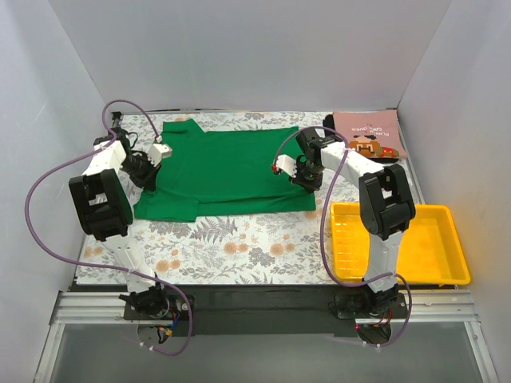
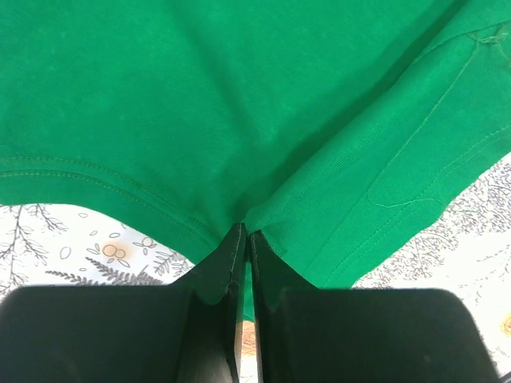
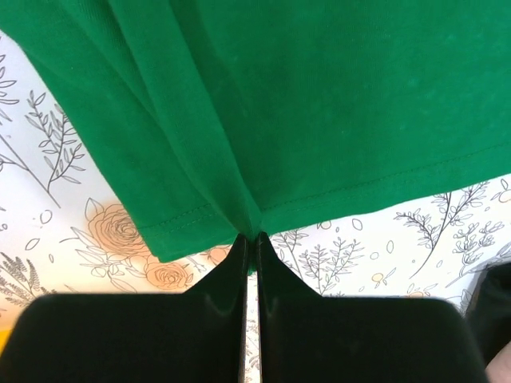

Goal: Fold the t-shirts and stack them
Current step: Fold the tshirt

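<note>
Clamped tight at the left gripper (image 2: 246, 233): a pinch of the green t-shirt (image 1: 223, 163), caught at its stitched hem, with the two black fingers pressed together and the cloth puckered into creases just above the tips. Likewise at the right gripper (image 3: 251, 239): shut on the hemmed edge of the same shirt, with long folds fanning up and away from the pinch and a doubled layer of cloth hanging to the left of it. Beneath both pinches, in the wrist views, bare floral worktop (image 1: 239, 247) right beside the hem. Seen from above, spread wide across the middle of the worktop between the two arms, mostly flat, with one sleeve reaching toward the far left corner and the near edge lying straight from left to right. Held at the left edge by the left arm, and close to the right edge by the right arm. Beyond the right arm, in the far right corner: the pink t-shirt (image 1: 367, 132), folded into a neat rectangle, brown pixel print facing up, well apart from the green one. Nearer, at the right edge of the worktop beside the right arm: the yellow tray (image 1: 447, 275), clear of both shirts.
</note>
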Controlling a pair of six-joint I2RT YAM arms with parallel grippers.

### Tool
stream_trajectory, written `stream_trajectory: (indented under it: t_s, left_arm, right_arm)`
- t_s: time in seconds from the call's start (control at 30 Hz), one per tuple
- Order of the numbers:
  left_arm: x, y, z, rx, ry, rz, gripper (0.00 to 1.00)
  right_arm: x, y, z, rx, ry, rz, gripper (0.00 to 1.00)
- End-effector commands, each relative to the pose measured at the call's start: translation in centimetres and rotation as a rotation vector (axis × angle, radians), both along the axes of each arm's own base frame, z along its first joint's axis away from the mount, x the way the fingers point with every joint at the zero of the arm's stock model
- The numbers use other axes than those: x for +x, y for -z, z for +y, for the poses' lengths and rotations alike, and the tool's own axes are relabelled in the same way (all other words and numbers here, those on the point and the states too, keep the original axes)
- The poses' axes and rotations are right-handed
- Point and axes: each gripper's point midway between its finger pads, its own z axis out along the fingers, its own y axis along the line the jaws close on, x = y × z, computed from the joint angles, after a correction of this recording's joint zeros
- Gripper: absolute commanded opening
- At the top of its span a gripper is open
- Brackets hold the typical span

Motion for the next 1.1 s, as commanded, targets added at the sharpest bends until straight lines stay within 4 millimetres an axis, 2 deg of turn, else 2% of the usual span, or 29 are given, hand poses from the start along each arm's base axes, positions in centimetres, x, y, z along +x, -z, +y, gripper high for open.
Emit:
stream_trajectory:
  t_s: [0.0,0.2,0.4,0.57,0.73,1.07]
  left_arm:
    - [1.9,-1.4,0.5,0.019,-0.006,-0.069,0.0]
    - [2.3,-1.8,0.3,0.0,-0.01,-0.083,0.0]
    - [1.8,-2.2,0.4,-0.013,0.003,-0.085,0.0]
    - [1.0,-2.6,-0.2,-0.039,0.03,-0.095,0.0]
    - [1.3,-2.5,0.4,-0.043,0.012,-0.112,0.0]
    - [2.7,-2.6,0.6,-0.051,-0.002,-0.147,0.0]
  right_arm:
    - [0.7,0.0,-0.3,-0.024,-0.035,-0.003,0.01]
    - [1.0,0.1,-0.6,-0.039,-0.038,-0.011,0.01]
    - [1.7,-1.3,-0.4,-0.022,-0.044,-0.048,0.01]
    - [1.3,-1.4,-0.3,-0.011,-0.047,-0.036,0.01]
    - [0.9,-1.2,-1.0,-0.032,-0.048,-0.03,0.01]
    - [2.2,-1.1,-0.2,-0.013,-0.032,-0.033,0.01]
